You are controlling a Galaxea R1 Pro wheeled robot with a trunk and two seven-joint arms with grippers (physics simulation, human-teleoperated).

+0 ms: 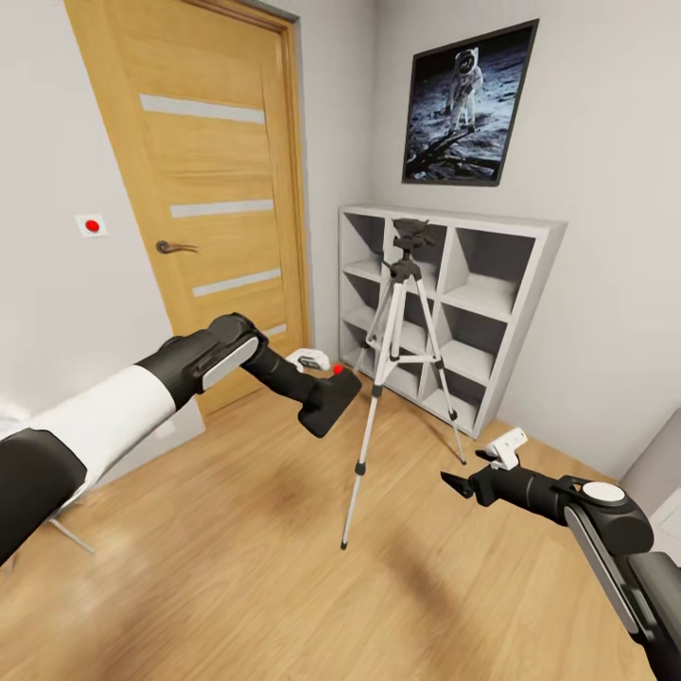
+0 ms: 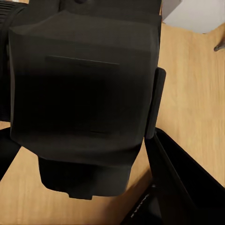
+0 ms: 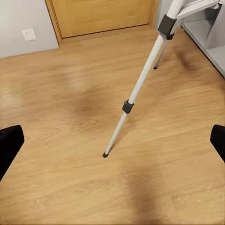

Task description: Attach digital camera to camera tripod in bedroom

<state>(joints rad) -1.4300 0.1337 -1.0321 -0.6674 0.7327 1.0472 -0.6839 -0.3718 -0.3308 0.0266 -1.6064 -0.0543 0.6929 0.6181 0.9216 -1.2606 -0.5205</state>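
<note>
The left claw (image 1: 331,402) grips the camera (image 1: 333,390) clamped between its fingers, carried low, short of the tripod (image 1: 402,359) just beyond; the right claw (image 1: 461,484) waits wide open, near the tripod's front leg.

Two robot arms are seen: glossy black segmented casings, a broad white sleeve-like section on the left arm (image 1: 113,411), white camera modules near both wrists.
</note>
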